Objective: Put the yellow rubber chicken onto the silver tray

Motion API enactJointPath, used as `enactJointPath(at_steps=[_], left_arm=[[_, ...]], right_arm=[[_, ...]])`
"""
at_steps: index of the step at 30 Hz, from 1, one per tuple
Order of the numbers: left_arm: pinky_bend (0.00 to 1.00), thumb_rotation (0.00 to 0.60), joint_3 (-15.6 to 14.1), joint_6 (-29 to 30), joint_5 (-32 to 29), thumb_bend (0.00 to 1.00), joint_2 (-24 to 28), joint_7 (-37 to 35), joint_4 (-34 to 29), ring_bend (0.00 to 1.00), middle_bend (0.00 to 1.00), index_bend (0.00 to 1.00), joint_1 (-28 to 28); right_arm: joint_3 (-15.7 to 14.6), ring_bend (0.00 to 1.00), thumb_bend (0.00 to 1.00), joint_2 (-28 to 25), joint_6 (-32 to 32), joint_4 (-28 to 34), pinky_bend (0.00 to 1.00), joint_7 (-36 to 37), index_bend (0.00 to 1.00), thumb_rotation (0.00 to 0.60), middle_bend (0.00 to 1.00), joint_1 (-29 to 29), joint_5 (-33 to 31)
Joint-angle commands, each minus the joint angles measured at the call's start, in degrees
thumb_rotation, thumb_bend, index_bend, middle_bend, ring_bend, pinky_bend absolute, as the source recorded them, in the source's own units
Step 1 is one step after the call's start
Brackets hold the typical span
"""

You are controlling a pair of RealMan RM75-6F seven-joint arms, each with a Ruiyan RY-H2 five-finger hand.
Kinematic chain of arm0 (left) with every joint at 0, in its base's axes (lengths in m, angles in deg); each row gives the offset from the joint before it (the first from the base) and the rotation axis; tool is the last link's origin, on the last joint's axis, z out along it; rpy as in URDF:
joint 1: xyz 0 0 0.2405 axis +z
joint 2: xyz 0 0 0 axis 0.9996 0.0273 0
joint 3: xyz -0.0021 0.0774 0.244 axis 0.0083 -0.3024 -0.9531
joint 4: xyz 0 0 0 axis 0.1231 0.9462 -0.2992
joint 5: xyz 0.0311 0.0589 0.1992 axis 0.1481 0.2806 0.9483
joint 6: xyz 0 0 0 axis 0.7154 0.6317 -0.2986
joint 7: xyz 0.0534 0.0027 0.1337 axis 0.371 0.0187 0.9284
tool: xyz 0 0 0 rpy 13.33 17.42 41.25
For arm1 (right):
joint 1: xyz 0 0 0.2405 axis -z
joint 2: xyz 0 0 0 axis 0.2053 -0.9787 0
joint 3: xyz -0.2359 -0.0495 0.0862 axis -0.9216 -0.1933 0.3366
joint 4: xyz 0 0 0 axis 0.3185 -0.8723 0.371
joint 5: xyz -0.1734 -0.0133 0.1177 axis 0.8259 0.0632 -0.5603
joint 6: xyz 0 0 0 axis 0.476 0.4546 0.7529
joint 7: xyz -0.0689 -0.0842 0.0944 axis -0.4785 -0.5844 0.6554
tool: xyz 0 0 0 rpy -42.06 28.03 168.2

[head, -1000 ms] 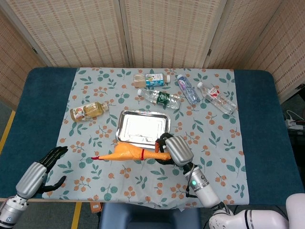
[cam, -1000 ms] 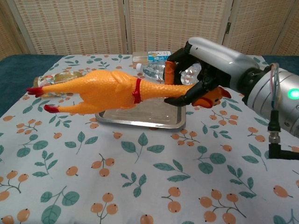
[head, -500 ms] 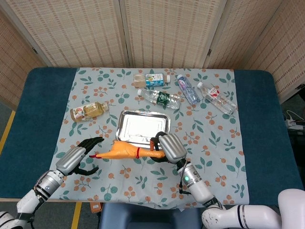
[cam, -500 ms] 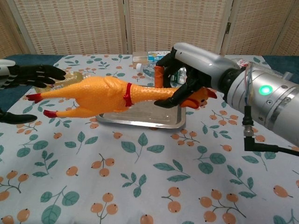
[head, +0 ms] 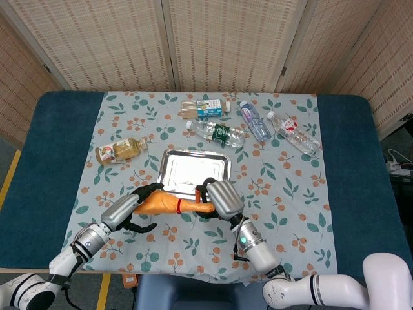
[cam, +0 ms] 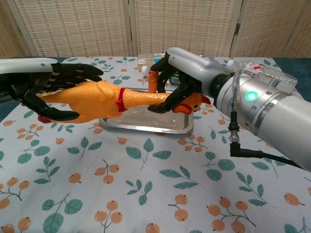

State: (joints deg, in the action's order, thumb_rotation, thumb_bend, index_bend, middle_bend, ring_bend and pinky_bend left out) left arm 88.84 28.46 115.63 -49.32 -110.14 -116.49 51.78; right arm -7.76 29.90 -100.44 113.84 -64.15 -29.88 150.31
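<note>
The yellow rubber chicken (head: 165, 203) (cam: 97, 99) hangs level in the air just in front of the silver tray (head: 193, 156) (cam: 146, 127), its head to the right. My right hand (head: 219, 197) (cam: 182, 73) grips its neck and orange head. My left hand (head: 129, 206) (cam: 43, 85) has its fingers spread over the top of the chicken's rear and its thumb underneath. Whether they press on the body I cannot tell. One of the chicken's red feet shows below that hand. The tray holds nothing.
A tea bottle (head: 119, 150) lies left of the tray. Behind the tray lie a green-label water bottle (head: 216, 132) and three more bottles (head: 255, 121) (head: 293, 134). Floral cloth covers the middle of the blue table (head: 55, 148).
My left hand has come in from the left and now surrounds the chicken's rear. My right hand has carried the chicken a little left and toward the tray.
</note>
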Motion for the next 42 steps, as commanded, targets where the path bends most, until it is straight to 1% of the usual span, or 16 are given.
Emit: enactJointPath(at_steps=[1,7,15,18,20,21,23,24,25,27,28,29,30,34,36,42], left_arm=[[0.02,0.600,0.87,-0.28,-2.05,0.30,-1.84,1.75,1.67,0.00,0.00,0.00,-1.07],[0.02,0.600,2.01,-1.43,-5.80,0.30,-3.73,2.05,4.53,0.00,0.00,0.00,-2.24],[0.02,0.600,2.39,-2.83,-8.06,0.31,-4.74,2.55,6.87,0.00,0.00,0.00,-3.18],[0.06,0.600,2.29,-3.41,-9.25,0.32,-4.69,3.89,7.31,0.00,0.00,0.01,-3.61],[0.13,0.600,2.14,-4.04,-10.42,0.33,-4.56,4.82,7.42,0.02,0.03,0.08,-3.92],[0.18,0.600,2.15,-4.01,-10.99,0.34,-4.64,5.30,7.56,0.06,0.09,0.16,-3.99],[0.32,0.600,2.14,-4.33,-12.74,0.39,-4.84,6.22,7.64,0.25,0.30,0.33,-4.23],[0.42,0.600,2.16,-4.54,-13.35,0.43,-4.84,6.50,7.62,0.35,0.42,0.45,-4.36],[0.49,0.600,2.19,-4.34,-13.88,0.47,-4.95,7.09,7.74,0.42,0.50,0.52,-4.44],[0.71,0.600,2.49,-3.27,-15.30,0.61,-5.51,8.08,7.58,0.60,0.70,0.73,-4.36],[0.80,0.600,2.64,-2.72,-15.93,0.67,-5.74,8.47,7.39,0.70,0.79,0.81,-4.27],[0.86,0.600,2.70,-2.38,-16.52,0.71,-5.76,8.93,6.93,0.75,0.83,0.85,-4.21],[0.90,0.600,2.74,-2.14,-16.75,0.74,-5.75,9.32,6.70,0.79,0.87,0.88,-4.21],[0.98,0.600,2.95,1.91,-17.30,0.80,-7.05,11.91,6.07,0.88,0.91,0.90,-3.31],[1.00,0.600,2.87,3.44,-17.26,0.81,-7.78,13.06,5.86,0.90,0.93,0.91,-2.94],[1.00,0.600,2.78,3.88,-17.84,0.80,-7.85,14.71,4.30,0.92,0.93,0.93,-2.76]], right_arm=[[0.11,0.96,0.39,0.03,-0.04,0.49,1.00,0.39,0.94,0.600,0.71,-0.06,0.03],[1.09,0.96,0.39,0.02,-0.71,0.52,1.00,1.06,0.94,0.600,0.71,-0.28,0.15],[1.79,0.96,0.39,0.21,-1.01,0.03,1.00,2.61,0.94,0.600,0.71,-0.56,0.59],[1.80,0.96,0.39,0.03,-1.01,-0.01,1.00,2.71,0.94,0.600,0.71,-0.62,0.61],[1.89,0.96,0.39,-0.11,-1.09,0.00,1.00,2.74,0.94,0.600,0.71,-0.64,0.56],[1.92,0.96,0.39,-0.16,-1.07,0.02,1.00,2.78,0.94,0.600,0.71,-0.66,0.50],[1.97,0.96,0.39,-0.27,-1.05,0.07,1.00,2.86,0.94,0.600,0.71,-0.70,0.38],[1.95,0.96,0.39,-0.29,-1.08,0.03,1.00,2.84,0.94,0.600,0.71,-0.71,0.37],[1.91,0.96,0.39,-0.31,-1.11,0.03,1.00,2.82,0.94,0.600,0.71,-0.72,0.35],[1.76,0.96,0.39,-0.39,-1.10,0.05,1.00,2.63,0.94,0.600,0.71,-0.73,0.21],[1.69,0.96,0.39,-0.44,-1.10,0.07,1.00,2.49,0.94,0.600,0.71,-0.73,0.12],[1.63,0.96,0.39,-0.50,-1.11,0.11,1.00,2.27,0.94,0.600,0.71,-0.76,-0.02],[1.59,0.96,0.39,-0.55,-1.14,0.16,1.00,2.11,0.94,0.600,0.71,-0.77,-0.11],[1.41,0.96,0.39,-0.76,-1.44,0.62,1.00,1.72,0.94,0.600,0.71,-0.69,-0.25],[1.31,0.96,0.39,-0.93,-1.53,0.88,1.00,1.45,0.94,0.600,0.71,-0.65,-0.40],[1.10,0.96,0.39,-1.42,-1.90,1.90,1.00,1.00,0.94,0.600,0.71,-0.53,-0.46]])
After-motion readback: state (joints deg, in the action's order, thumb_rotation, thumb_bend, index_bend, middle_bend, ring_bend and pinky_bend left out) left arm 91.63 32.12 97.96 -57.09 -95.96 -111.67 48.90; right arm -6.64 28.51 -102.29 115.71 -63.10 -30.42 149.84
